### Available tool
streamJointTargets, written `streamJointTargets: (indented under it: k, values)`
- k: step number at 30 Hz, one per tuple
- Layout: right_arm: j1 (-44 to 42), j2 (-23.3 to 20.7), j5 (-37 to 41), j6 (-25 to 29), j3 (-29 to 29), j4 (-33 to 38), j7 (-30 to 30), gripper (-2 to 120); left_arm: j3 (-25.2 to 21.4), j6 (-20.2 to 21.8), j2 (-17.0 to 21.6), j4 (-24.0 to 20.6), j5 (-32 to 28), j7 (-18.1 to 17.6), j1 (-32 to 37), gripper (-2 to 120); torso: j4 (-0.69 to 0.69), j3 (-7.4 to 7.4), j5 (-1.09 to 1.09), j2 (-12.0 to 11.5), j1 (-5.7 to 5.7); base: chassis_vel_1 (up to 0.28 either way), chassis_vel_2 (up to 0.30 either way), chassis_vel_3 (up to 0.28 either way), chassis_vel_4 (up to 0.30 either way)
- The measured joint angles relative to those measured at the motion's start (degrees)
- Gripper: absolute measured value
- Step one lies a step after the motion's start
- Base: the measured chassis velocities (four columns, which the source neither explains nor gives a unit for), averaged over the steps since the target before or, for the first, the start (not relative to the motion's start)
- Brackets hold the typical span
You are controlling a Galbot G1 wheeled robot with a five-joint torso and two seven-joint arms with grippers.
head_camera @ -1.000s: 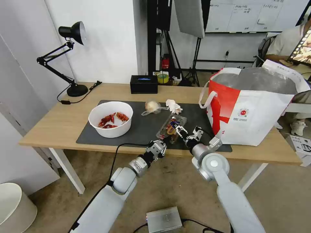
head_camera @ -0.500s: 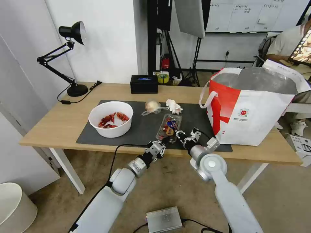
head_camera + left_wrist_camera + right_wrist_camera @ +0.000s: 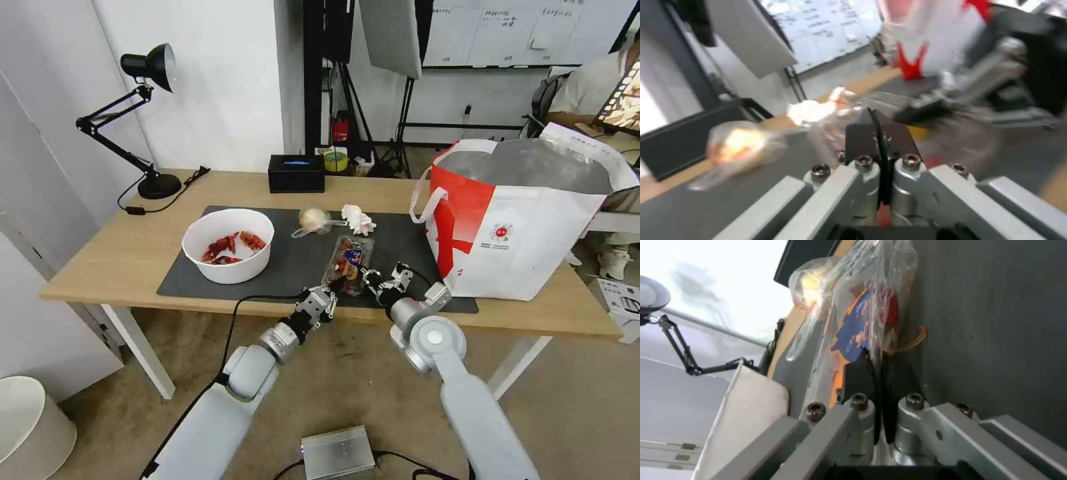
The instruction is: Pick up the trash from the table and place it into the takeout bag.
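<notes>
the right claw [image 3: 365, 275] is clamped on the right edge of the clear clamshell tray [image 3: 347, 259]. in the right wrist view its fingers [image 3: 857, 373] are pressed together with thin plastic pinched between them. an edge grip suits this item, judging by its shape: the tray is flat, wide and flexible, so a rim is the only part narrow enough to fit between the fingers. the tray lies on the dark mat [image 3: 293, 273], extending away from the claw toward the far side of the surface [image 3: 127, 257].

the left claw [image 3: 325, 298] sits at the near edge of the surface, just beside the near left corner of the tray. its fingers [image 3: 878, 133] are together with nothing between them.

the takeout bag [image 3: 527, 220] stands upright on the robot's right, mouth open, near the right claw; this placement appears to keep the transfer path short.

remaining trash on the mat:
- white bowl [image 3: 229, 245] of red shells, left of the tray, well apart from both claws.
- wrapped beige lump [image 3: 313, 219], beyond the tray.
- crumpled tissue [image 3: 357, 219], beyond the tray, beside the lump.
</notes>
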Motion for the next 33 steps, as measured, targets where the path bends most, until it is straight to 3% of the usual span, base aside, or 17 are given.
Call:
streamJointTargets:
  k: [5,8,12,26,28,33]
  values:
    - [0.03,-0.21,0.00,0.05,-0.12,0.69,0.17,0,-1.26,1.14,1.72,-2.40,-4.88,-1.74,0.68,0,0.00,0.00,0.00,0.00,0.00,0.000,0.000,0.000,0.000]
    - [0.05,-0.36,-0.03,0.08,-0.16,1.01,0.20,0,-1.80,1.79,2.29,-3.50,-6.56,-2.14,1.57,8,0.00,0.00,0.00,0.00,0.00,0.000,0.000,0.000,0.000]
    - [0.53,-0.93,-0.10,0.09,0.23,1.89,0.39,0,-3.60,2.49,3.07,-6.36,-7.78,-2.92,5.43,28,0.00,0.00,0.00,0.00,0.00,0.000,0.000,0.000,0.000]
    - [0.43,-4.93,1.66,0.03,0.01,7.05,0.57,0,-9.65,3.61,3.20,-12.55,-9.99,-3.41,13.64,73,0.00,0.00,0.00,0.01,0.00,0.000,0.000,0.000,0.000]
    - [1.58,-7.05,3.42,-0.22,0.17,9.58,0.88,0,-10.24,3.87,3.20,-13.49,-10.27,-3.45,14.59,85,0.00,0.00,0.00,0.01,0.00,0.000,0.000,0.000,0.000]
    - [2.83,-9.77,5.60,-0.38,0.45,13.50,1.66,0,-11.04,4.12,3.05,-15.04,-10.65,-3.48,15.92,99,-0.01,0.00,0.00,0.01,0.00,0.000,0.000,0.000,0.000]
